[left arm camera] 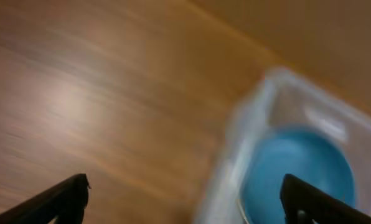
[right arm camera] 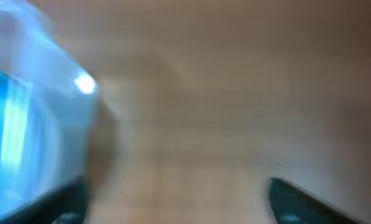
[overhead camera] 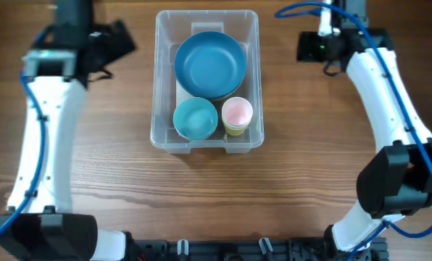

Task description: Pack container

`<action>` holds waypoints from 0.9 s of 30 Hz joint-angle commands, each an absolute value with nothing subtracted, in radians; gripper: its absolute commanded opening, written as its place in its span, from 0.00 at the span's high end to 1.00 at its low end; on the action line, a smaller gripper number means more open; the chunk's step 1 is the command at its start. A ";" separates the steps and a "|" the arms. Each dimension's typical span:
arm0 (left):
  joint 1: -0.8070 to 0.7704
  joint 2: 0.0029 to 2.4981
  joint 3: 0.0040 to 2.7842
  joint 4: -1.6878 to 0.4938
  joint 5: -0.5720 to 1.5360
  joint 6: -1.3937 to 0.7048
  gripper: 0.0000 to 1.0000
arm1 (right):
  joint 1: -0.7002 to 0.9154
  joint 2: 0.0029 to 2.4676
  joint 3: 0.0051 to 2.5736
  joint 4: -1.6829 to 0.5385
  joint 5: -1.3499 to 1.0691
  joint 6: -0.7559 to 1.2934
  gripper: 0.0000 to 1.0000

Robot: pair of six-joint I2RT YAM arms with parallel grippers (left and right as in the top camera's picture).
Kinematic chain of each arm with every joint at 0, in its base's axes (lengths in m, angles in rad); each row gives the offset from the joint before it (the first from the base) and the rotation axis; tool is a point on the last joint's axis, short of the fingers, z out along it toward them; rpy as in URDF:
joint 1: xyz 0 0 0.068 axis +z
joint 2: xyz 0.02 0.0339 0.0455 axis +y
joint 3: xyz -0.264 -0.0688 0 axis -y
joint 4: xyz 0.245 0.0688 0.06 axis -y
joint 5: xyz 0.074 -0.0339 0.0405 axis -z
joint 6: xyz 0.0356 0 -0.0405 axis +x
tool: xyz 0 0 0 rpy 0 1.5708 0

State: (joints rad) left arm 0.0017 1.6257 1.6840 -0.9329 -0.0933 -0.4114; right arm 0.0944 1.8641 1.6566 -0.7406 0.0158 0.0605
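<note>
Clear plastic, with rounded corners and a rim, the container [overhead camera: 158,87] stands on the wooden table [overhead camera: 201,196] between the two arms, towards the far edge in the overhead view. Inside it a large blue bowl [overhead camera: 209,65] fills the far part. In the near part a small teal bowl [overhead camera: 195,118] sits on the left and a pink cup [overhead camera: 237,112], nested in a yellow one, on the right, both just beside the large bowl.

The left gripper [left arm camera: 185,202] is off to the left of the container, apart from it. Its wrist view is blurred, but the two dark fingertips [left arm camera: 67,196] stand wide apart with only bare wood and a corner of the container between them, so it grips nothing. The right gripper [right arm camera: 173,202] is to the container's right, also clear of it. That view is blurred too, yet its fingertips [right arm camera: 310,199] are likewise spread wide over the table, with nothing held.
</note>
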 commanded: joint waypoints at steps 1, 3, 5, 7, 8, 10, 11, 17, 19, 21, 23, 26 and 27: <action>0.130 1.662 1.688 -0.912 -0.102 -0.397 0.00 | 0.132 1.876 1.662 -0.599 0.029 0.045 0.00; 0.173 1.665 1.688 -0.915 -0.101 -0.396 0.00 | 0.128 1.869 1.662 -0.558 0.033 0.034 0.01; 0.197 1.652 1.688 -0.905 -0.010 -0.260 0.00 | 0.114 1.840 1.662 -0.590 0.032 0.074 0.00; 0.201 1.618 1.688 -0.933 0.039 -0.157 0.00 | 0.094 1.769 1.662 -0.639 0.029 0.182 0.01; 0.201 1.591 1.688 -0.947 0.034 -0.156 0.00 | 0.083 1.724 1.662 -0.651 0.028 0.186 0.00; 0.201 1.518 1.685 -0.978 0.034 -0.154 0.00 | 0.080 1.630 1.660 -0.673 0.035 0.184 0.00; 0.200 1.463 1.670 -0.988 0.038 -0.135 0.00 | 0.081 1.598 1.660 -0.693 0.037 0.186 0.01; 0.200 0.996 1.279 -0.864 0.093 -0.111 0.00 | 0.104 1.267 1.404 -0.680 0.091 0.186 0.00; 0.200 0.817 1.113 -0.793 0.094 -0.112 0.00 | 0.139 1.110 1.229 -0.622 0.115 0.192 0.00; 0.200 0.607 0.949 -0.775 0.094 -0.112 0.00 | 0.185 0.902 1.013 -0.596 0.195 0.253 0.00; 0.200 0.514 0.871 -0.781 0.117 -0.112 0.00 | 0.199 0.735 0.859 -0.595 0.219 0.289 0.00; 0.200 0.495 0.821 -0.786 0.131 -0.112 0.00 | 0.199 0.569 0.727 -0.596 0.240 0.291 0.00; 0.200 0.508 0.821 -0.804 0.131 -0.112 0.00 | 0.199 0.549 0.712 -0.609 0.240 0.291 0.00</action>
